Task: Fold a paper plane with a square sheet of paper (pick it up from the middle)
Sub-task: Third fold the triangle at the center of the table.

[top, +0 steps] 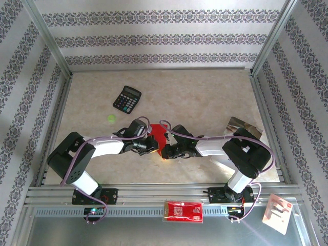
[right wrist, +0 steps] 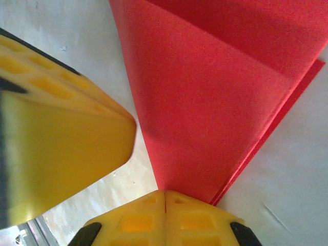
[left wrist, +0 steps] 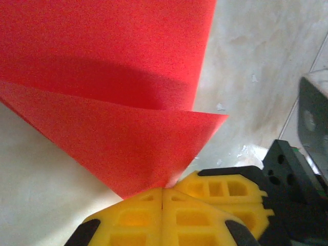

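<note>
Red paper [top: 159,134] sits near the middle of the table [top: 205,92], folded over itself and lifted at its near end between my two arms. From the top camera I see it as a short red wedge, with the left gripper [top: 152,146] and the right gripper [top: 166,152] meeting just below it, almost touching each other.

On the left wrist camera my left gripper [left wrist: 163,190] is clenched, yellow fingertips pressed together on the pointed near corner of the paper [left wrist: 113,138]. Two layers fan away from that pinch, the upper one curving over the lower. The right gripper's fingers [left wrist: 225,189] lie just to the side, against mine.

On the right wrist camera the right gripper [right wrist: 165,195] is clamped on the narrow end of the paper [right wrist: 215,102] as well. I count several stacked layers there, their edges slightly offset along the right side. A yellow finger [right wrist: 66,128] of the left gripper crowds in from the left, just beside the fold.

Farther back on the table a black calculator [top: 126,98] lies well apart from the paper, with a small green dot [top: 110,118] near it. A red-and-white packet [top: 183,210] rests on the rail between the arm bases.
</note>
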You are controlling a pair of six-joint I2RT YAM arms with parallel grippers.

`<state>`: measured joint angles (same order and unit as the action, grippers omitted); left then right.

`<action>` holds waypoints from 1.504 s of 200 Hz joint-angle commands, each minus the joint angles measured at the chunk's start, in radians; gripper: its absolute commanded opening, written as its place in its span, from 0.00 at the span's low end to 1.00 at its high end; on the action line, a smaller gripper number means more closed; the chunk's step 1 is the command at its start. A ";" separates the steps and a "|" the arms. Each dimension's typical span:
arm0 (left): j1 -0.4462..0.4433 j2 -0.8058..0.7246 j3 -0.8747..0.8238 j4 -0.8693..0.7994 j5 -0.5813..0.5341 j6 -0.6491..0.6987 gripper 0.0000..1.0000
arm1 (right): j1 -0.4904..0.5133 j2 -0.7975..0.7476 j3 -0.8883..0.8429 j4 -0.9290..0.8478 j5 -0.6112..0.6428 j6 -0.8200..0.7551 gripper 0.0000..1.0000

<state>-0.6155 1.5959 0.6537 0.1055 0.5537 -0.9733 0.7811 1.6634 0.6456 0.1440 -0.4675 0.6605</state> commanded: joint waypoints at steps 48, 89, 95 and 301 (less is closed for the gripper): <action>-0.013 0.069 0.010 0.081 0.022 -0.024 0.00 | 0.000 0.029 -0.034 -0.191 0.087 -0.001 0.00; -0.006 0.086 0.001 0.062 -0.009 -0.004 0.00 | 0.000 0.036 -0.020 -0.243 0.099 -0.014 0.00; -0.005 0.088 0.000 0.060 -0.013 -0.001 0.00 | 0.000 0.038 -0.017 -0.253 0.099 -0.017 0.00; 0.177 0.144 0.074 -0.048 -0.012 0.123 0.00 | -0.002 0.090 -0.004 -0.354 0.091 -0.050 0.00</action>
<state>-0.4816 1.7100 0.6933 0.1314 0.6407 -0.9073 0.7811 1.6794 0.7033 0.0277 -0.4641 0.6292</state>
